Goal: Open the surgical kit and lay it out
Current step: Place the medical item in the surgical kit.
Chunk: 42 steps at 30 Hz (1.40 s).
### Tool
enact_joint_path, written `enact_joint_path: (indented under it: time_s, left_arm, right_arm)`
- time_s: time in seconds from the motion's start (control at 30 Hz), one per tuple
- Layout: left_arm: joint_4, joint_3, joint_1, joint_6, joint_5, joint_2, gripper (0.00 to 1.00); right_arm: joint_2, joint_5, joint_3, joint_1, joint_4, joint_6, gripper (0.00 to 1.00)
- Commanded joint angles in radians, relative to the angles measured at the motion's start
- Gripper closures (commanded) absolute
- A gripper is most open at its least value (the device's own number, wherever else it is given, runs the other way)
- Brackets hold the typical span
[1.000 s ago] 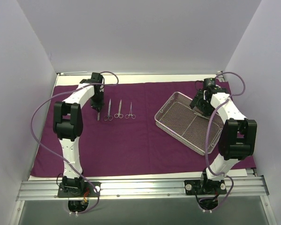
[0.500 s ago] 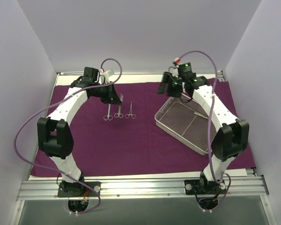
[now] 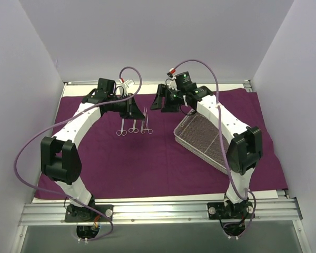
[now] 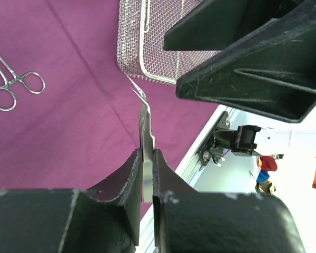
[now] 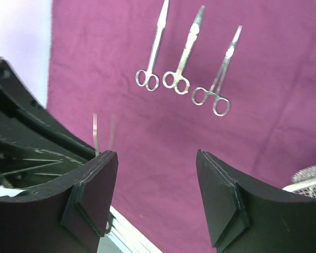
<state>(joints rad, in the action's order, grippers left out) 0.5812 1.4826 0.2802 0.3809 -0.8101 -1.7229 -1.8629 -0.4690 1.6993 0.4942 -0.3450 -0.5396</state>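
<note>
Near edge: both arm bases on the metal rail (image 3: 158,211). Past that, the dark purple cloth wrap (image 3: 147,163) is opened flat and covers most of the table.

The silver wire-mesh tray (image 3: 195,134) sits on the right half of the cloth, turned at an angle. Its right side is hidden under the right arm. No instruments can be seen on the part of the mesh that shows.

Left of the tray, well apart from it, three scissor-handled instruments (image 3: 133,125) lie on the cloth. They are side by side in a row, finger rings toward the near side and tips pointing far, close together but not overlapping.

Just beyond that row, the left gripper (image 3: 132,108) hangs above the cloth. In its wrist view, the left gripper's jaws are pinched tight on slim silver tweezers (image 4: 145,118). The tweezers stick out past the fingertips, off the cloth.

The right gripper (image 3: 159,100) is at the far centre, next to the left gripper and facing it. Its jaws are spread wide with nothing between them. Two thin silver strips (image 5: 102,132) show beside its left finger (image 5: 89,195). They are blurred, probably the same tweezers. I can't tell whether that finger touches them.
</note>
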Motion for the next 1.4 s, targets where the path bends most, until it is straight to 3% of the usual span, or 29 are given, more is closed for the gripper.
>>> enact_joint_path:
  time_s: [0.0, 0.37, 0.67, 0.87, 1.1, 1.17, 1.37]
  left_arm:
    - [-0.05, -0.004, 0.004, 0.009, -0.031, 0.052, 0.98]
    - [-0.047, 0.025, 0.01, 0.01, -0.037, 0.031, 0.98]
    - [-0.05, 0.03, 0.014, 0.009, -0.047, 0.031, 0.98]
    - [-0.052, 0.027, 0.016, 0.007, -0.055, 0.029, 0.98]
    - [-0.037, 0.059, 0.016, 0.003, -0.047, 0.014, 0.98]
    - [-0.031, 0.064, 0.014, 0.001, -0.047, 0.009, 0.97]
    - [-0.034, 0.018, -0.013, -0.023, -0.089, 0.032, 0.49]
  right_arm:
    - [0.001, -0.051, 0.048, 0.015, 0.049, -0.013, 0.38]
    - [-0.056, -0.128, 0.103, 0.033, 0.061, -0.01, 0.37]
    - [-0.094, -0.148, 0.115, 0.044, 0.06, -0.017, 0.43]
    - [-0.114, -0.217, 0.111, 0.046, 0.089, -0.033, 0.6]
    - [-0.128, -0.312, 0.112, 0.046, 0.147, -0.056, 1.0]
    - [-0.124, -0.322, 0.106, 0.04, 0.158, -0.06, 1.0]
    - [-0.081, -0.365, 0.054, 0.012, 0.236, -0.086, 1.0]
